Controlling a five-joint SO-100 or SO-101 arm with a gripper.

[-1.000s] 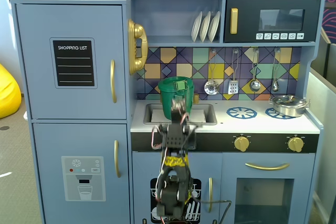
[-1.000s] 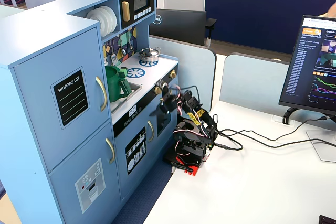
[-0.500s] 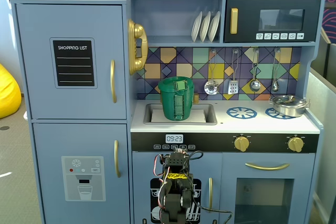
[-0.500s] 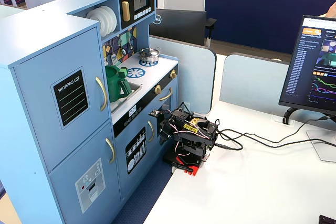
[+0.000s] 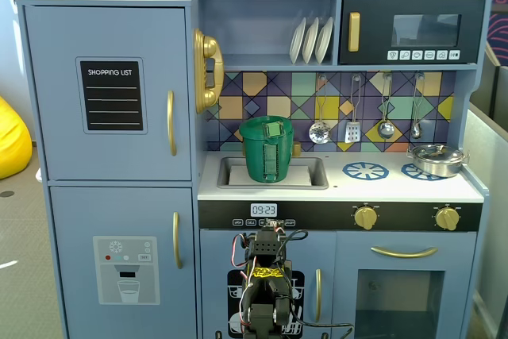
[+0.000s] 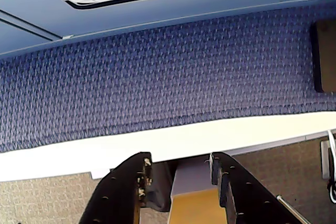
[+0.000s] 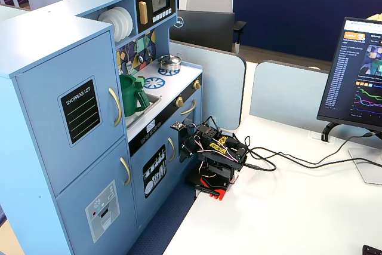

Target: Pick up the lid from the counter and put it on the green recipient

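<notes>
The tall dark-green ribbed pot (image 5: 266, 155) stands in the inset sink (image 5: 311, 175) of the white counter (image 5: 397, 189). The pot stands open with no lid on top, its strap handle on its side. The pot also shows in a fixed view (image 7: 133, 95). My arm (image 5: 266, 287) is folded low in front of the toy kitchen, below the counter, far from the pot. In the wrist view my gripper (image 6: 178, 163) points at the white table edge and blue carpet; its black fingers (image 6: 126, 187) stand apart with nothing between them.
A shiny steel pot (image 5: 436, 159) sits on the right burner ring; a second blue burner ring (image 5: 365, 170) is bare. Utensils hang on the back wall. The arm's base (image 7: 216, 171) is clamped on a white desk with cables and a monitor (image 7: 358, 82).
</notes>
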